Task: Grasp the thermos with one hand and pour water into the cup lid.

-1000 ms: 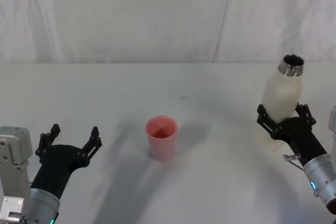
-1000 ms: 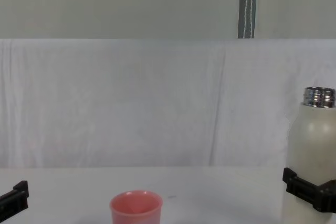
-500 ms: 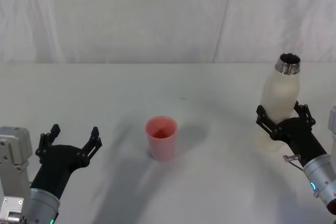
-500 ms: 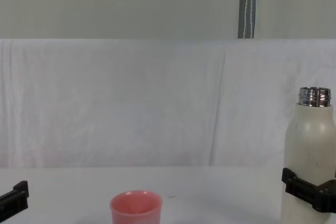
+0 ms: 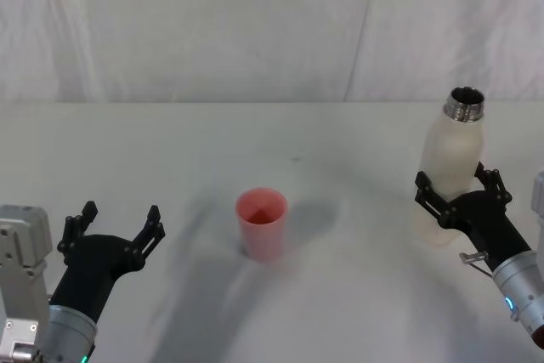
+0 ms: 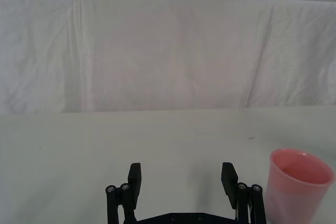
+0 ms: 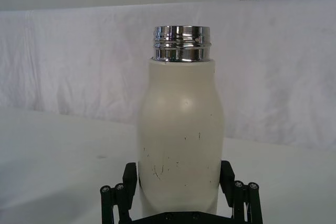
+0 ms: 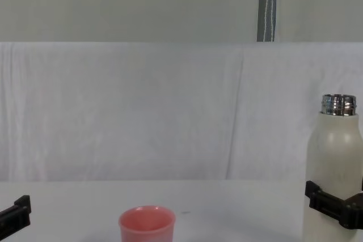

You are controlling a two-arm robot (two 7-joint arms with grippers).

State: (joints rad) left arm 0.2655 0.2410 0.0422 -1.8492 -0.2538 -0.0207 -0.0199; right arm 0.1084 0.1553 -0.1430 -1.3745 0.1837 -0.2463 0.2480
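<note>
The cream-white thermos (image 5: 450,172) stands upright at the table's right side, its open steel neck on top. My right gripper (image 5: 460,196) is open around its lower body, a black finger on each side. From the right wrist the thermos (image 7: 181,135) sits between the fingers of that gripper (image 7: 179,187). The chest view has the thermos (image 8: 334,162) at its right edge. The pink cup lid (image 5: 262,223) stands open side up mid-table, well to the left of the thermos. My left gripper (image 5: 115,227) hovers open near the front left, with the cup lid (image 6: 296,182) beside it.
A white cloth covers the table (image 5: 255,142), and a white curtain hangs behind it. A grey pole (image 8: 267,5) rises beyond the curtain. Bare tabletop lies between the cup lid (image 8: 146,225) and the thermos.
The thermos has shifted slightly to the left between my right gripper's open fingers, and its neck now stands straighter. The left arm and the cup lid have not moved.
</note>
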